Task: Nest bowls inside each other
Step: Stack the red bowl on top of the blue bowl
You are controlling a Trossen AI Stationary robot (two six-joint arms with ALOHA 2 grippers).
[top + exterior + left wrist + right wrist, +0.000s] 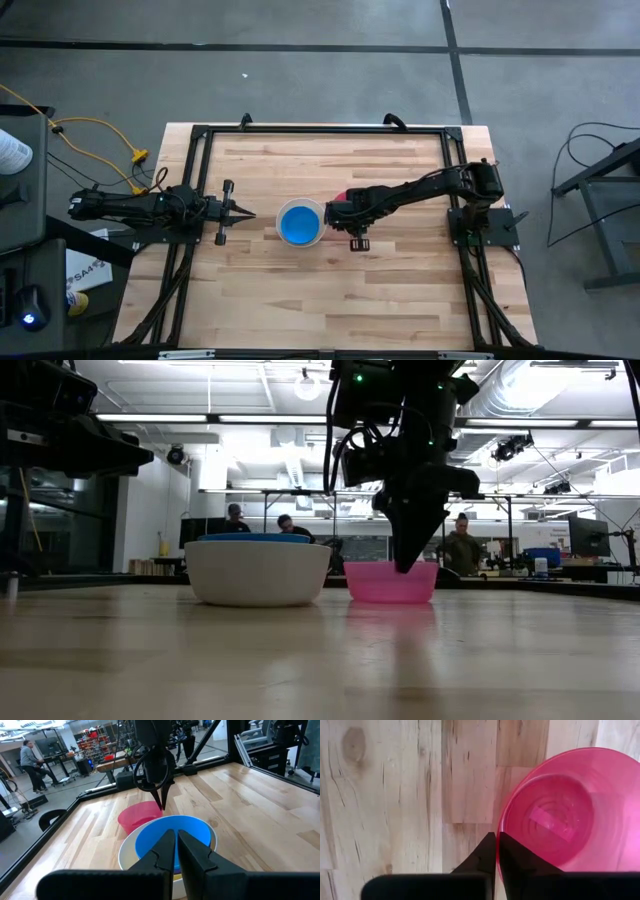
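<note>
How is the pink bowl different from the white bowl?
The pink bowl is smaller and see-through; the white bowl is bigger and solid. The pink bowl is empty, while the white bowl has a blue bowl nested inside. The right gripper pinches the pink bowl's rim; nothing touches the white bowl. Both sit upright on the table.

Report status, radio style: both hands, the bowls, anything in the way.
Right hand shut on pink bowl rim. Left hand shut, waiting beside the stack. Blue bowl nested in white bowl. Nothing between pink bowl and stack.
</note>
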